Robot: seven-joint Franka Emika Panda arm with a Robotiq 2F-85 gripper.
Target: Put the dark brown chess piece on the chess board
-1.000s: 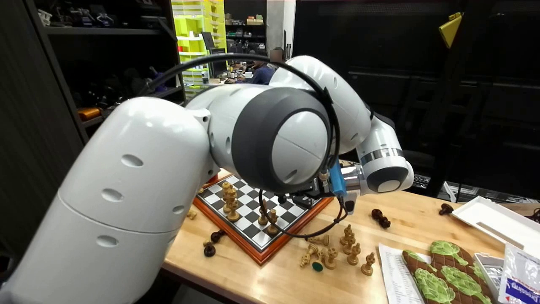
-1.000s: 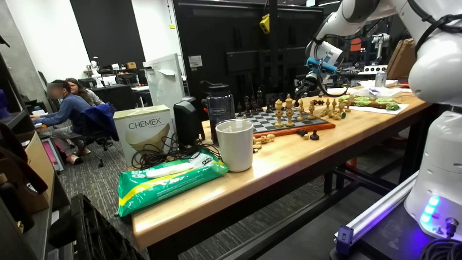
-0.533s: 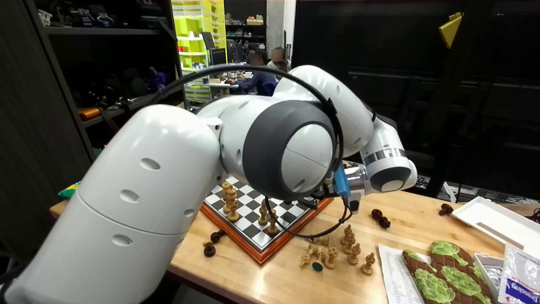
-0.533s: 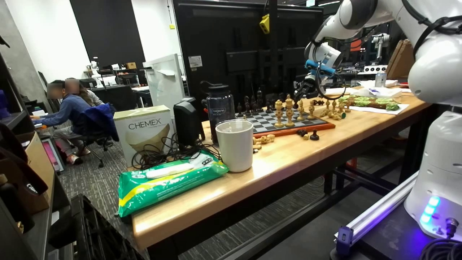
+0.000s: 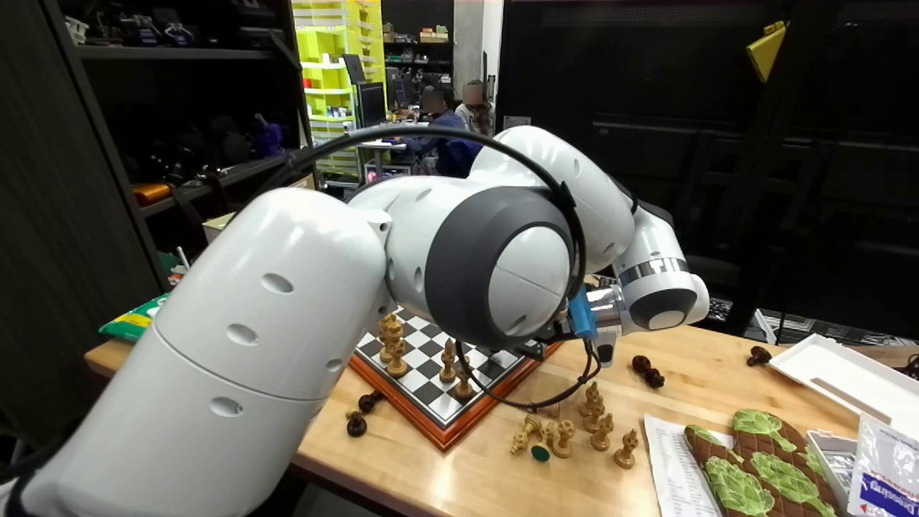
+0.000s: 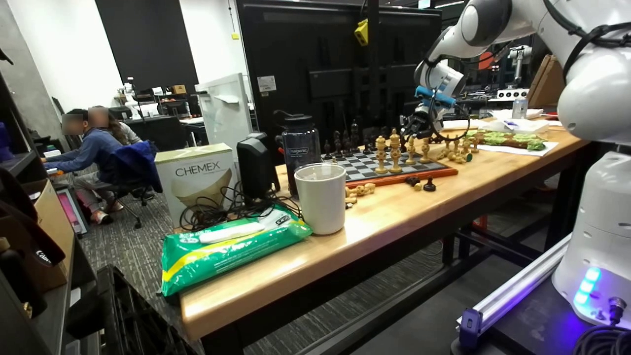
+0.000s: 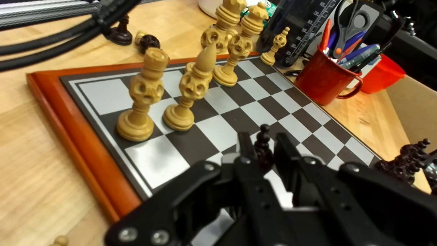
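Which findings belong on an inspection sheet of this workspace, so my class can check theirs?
Surface: wooden table, bearing tan chess pieces.
Job's things: dark brown chess piece gripped, above or on chess board; contact with squares unclear.
Clutter: white cup, green wipes pack, leaf-patterned mitt, red mug holding pens.
Gripper: closed on the dark brown chess piece.
Cables: black cable looping beside the gripper; tangled cords beside the green wipes pack.
Surroundings: two people in the background; dark shelving.
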